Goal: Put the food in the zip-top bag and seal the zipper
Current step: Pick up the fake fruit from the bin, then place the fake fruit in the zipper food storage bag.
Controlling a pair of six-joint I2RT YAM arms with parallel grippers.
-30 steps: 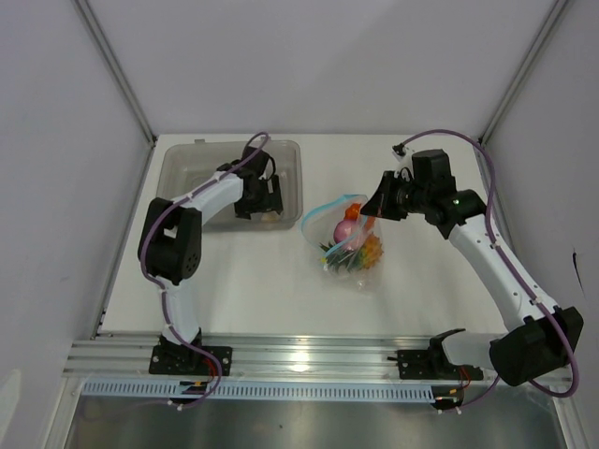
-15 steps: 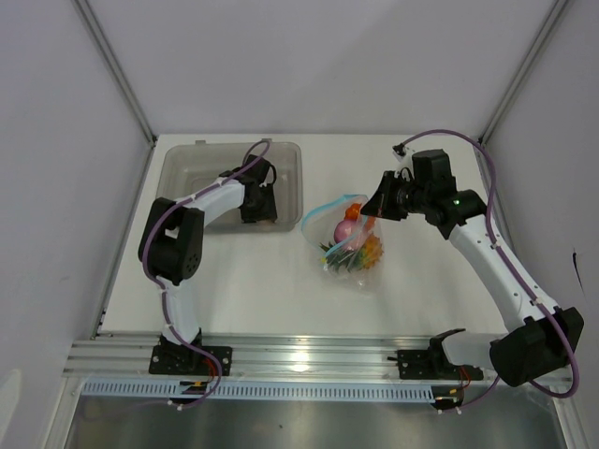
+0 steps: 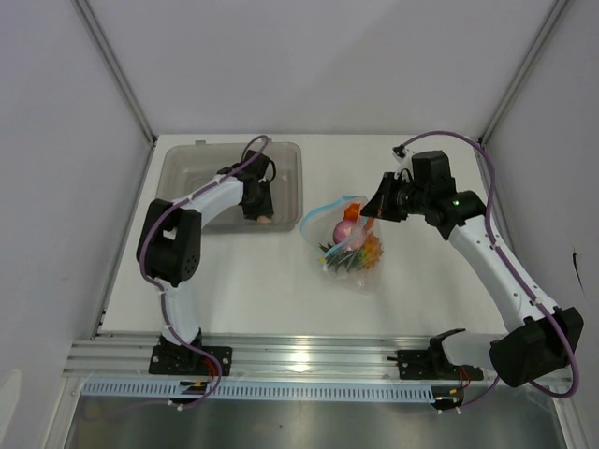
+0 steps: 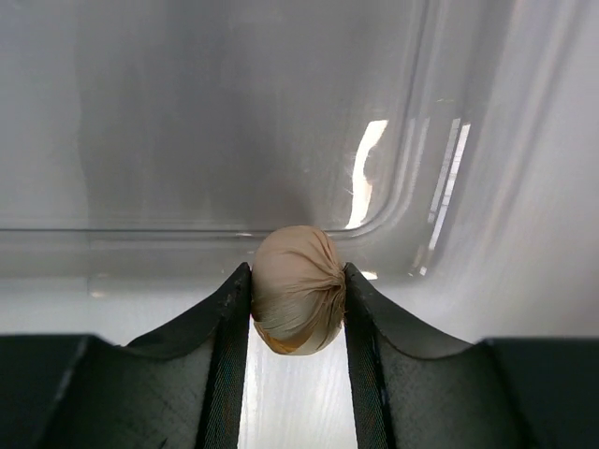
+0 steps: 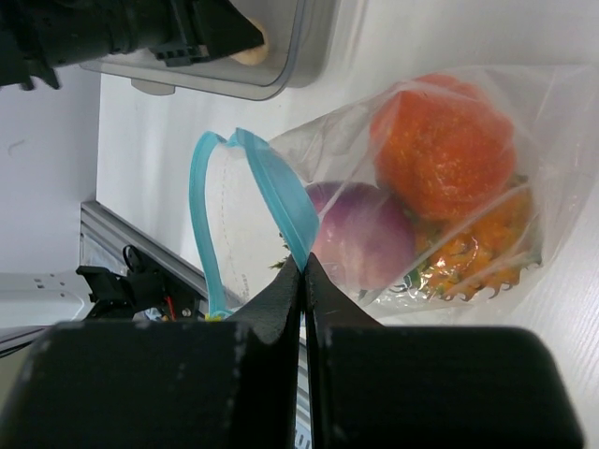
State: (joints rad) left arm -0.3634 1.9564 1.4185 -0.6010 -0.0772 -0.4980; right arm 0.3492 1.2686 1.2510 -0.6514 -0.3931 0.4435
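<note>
The left gripper (image 4: 298,281) is turned a little inside the grey tray (image 3: 187,168). Its jaws, spread wide a second ago, are now pressed onto the tiny beige bulb (image 4: 298,304).

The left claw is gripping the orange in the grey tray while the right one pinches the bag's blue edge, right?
Not the orange, which lies in the bag: the left wrist view shows the left gripper clamped on the tiny beige bulb. The rest stands.

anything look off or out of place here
The tiny beige bulb sits outside the clear zip-top bag, in the grey translucent tray, pinched by the left gripper. The bag's light blue zipper strip gapes open, held by the right gripper. Nothing spilled or damaged.
</note>
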